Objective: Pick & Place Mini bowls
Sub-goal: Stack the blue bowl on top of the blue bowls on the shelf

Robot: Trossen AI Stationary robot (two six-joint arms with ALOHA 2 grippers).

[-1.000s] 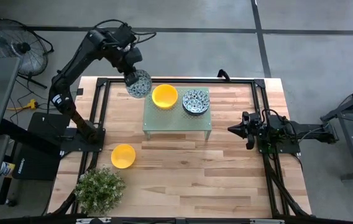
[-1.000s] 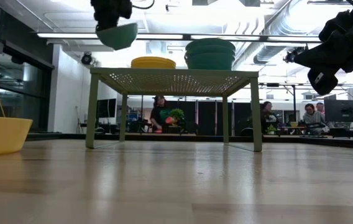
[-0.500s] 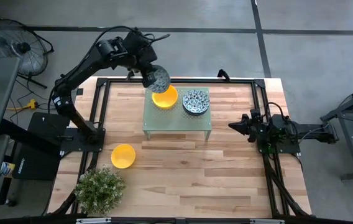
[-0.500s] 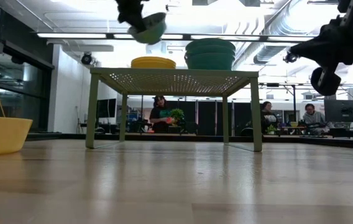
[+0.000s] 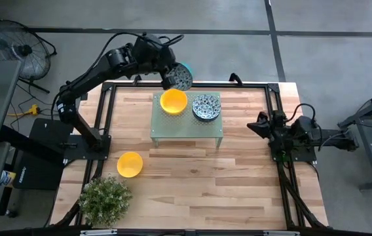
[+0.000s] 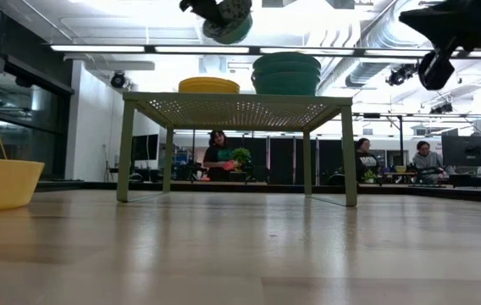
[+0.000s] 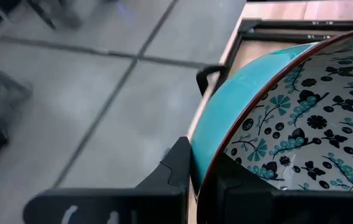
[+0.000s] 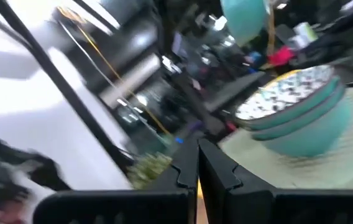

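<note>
A patterned mini bowl (image 5: 181, 77), teal outside, hangs in the air over the far edge of the pale green stand (image 5: 186, 128). My left gripper (image 5: 171, 77) is shut on it. The low view shows this bowl (image 6: 228, 21) high above the stand's top (image 6: 236, 106). A yellow mini bowl (image 5: 173, 101) and a stack of patterned mini bowls (image 5: 206, 107) rest on the stand. Another yellow mini bowl (image 5: 130, 164) sits on the table at the near left. At the table's right edge my right gripper (image 5: 254, 125) is shut on nothing. My left gripper pinches the patterned bowl's rim (image 7: 206, 163), one finger on the teal outer wall (image 7: 179, 163) and the other on the patterned inner wall. The bowl is lifted clear of the stand and tilted, its opening turned sideways.
A leafy potted plant (image 5: 105, 198) stands at the table's near left corner. A black frame (image 5: 274, 88) runs round the tabletop. Bare wood lies between the stand and the near edge. People sit in the room beyond the table (image 6: 217, 152).
My left gripper has carried the patterned bowl up and toward the table's right, from beside the stand's far left corner to above its far edge. The bowl has tipped from roughly level onto its side. My right gripper has risen and tipped upward.
</note>
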